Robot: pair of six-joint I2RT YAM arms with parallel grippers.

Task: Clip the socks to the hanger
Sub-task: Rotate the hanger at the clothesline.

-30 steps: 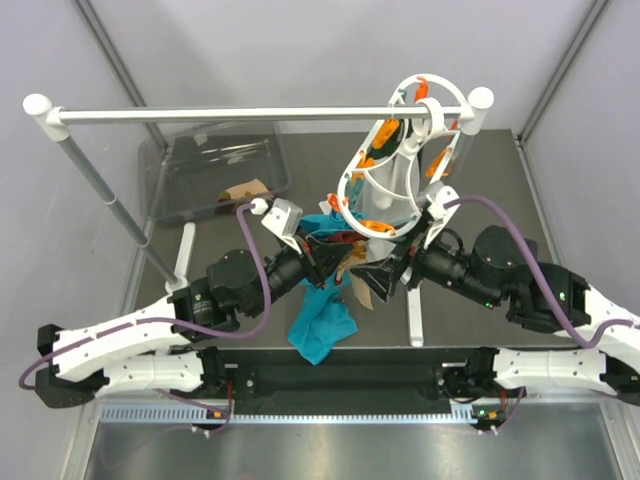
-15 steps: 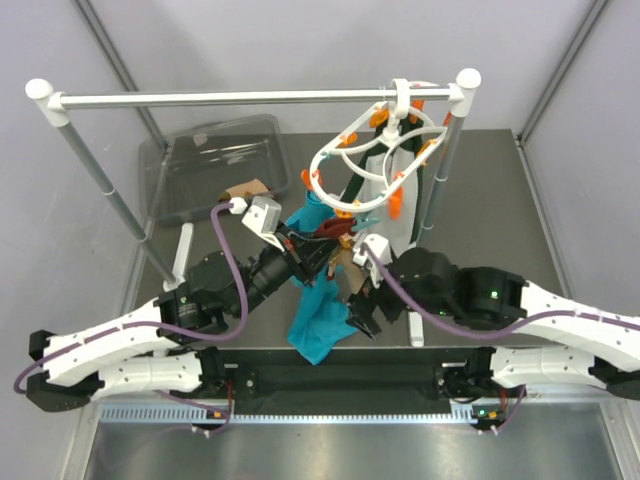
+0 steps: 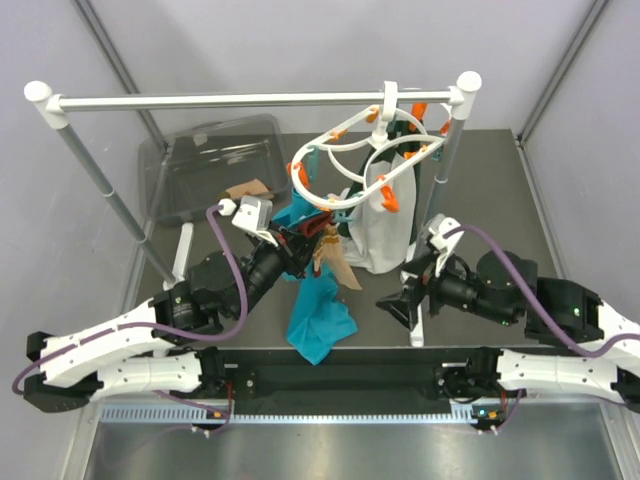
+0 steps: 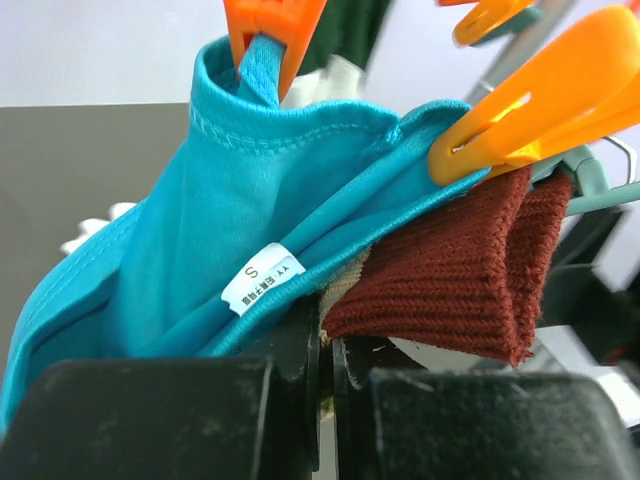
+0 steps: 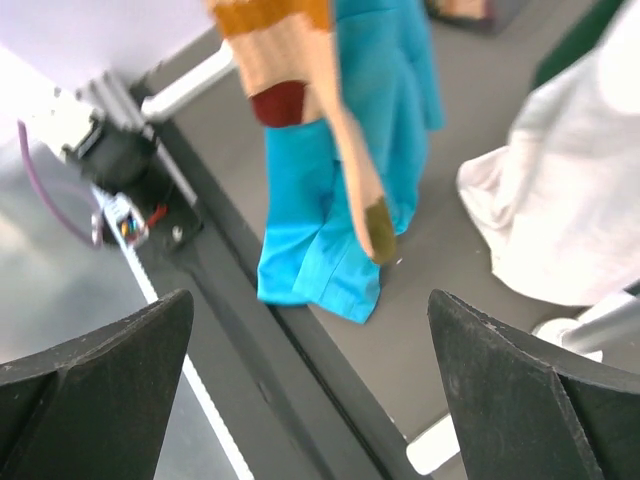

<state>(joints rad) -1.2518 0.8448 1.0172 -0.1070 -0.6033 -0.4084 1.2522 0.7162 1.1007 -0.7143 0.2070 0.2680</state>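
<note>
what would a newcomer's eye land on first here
The white ring hanger with orange clips hangs from the rail at top centre, a bright teal cloth trailing below it. Beside the cloth hangs a tan and dark red sock, the left gripper with jaws shut on its cuff. The right gripper stands open at the right.

place: robot lab test cell | signs: grey panel walls (image 3: 250, 45), metal frame struts (image 3: 117, 60), bolted arms (image 3: 120, 345), dark table (image 3: 490, 190)
</note>
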